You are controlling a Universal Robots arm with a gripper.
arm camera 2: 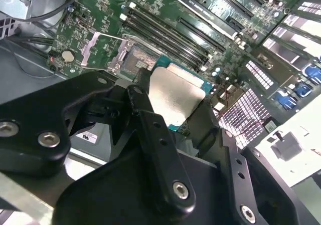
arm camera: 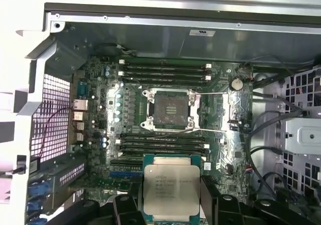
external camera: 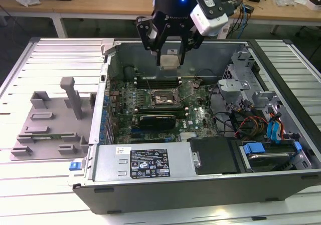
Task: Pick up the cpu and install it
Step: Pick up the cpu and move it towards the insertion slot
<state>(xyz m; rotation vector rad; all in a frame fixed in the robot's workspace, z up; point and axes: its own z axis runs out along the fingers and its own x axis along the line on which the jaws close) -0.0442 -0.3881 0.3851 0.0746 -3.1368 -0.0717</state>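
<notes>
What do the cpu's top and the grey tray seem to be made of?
The cpu: top looks like matte silvery metal, by its dull sheen; rim like green circuit board. The grey tray: probably matte moulded plastic, uniform colour, no glint.

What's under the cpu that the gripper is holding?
In the first wrist view, the cpu, gripped by the gripper, hangs over the motherboard by memory slots. The board directly beneath it is covered. The open socket lies apart, uncovered.
</notes>
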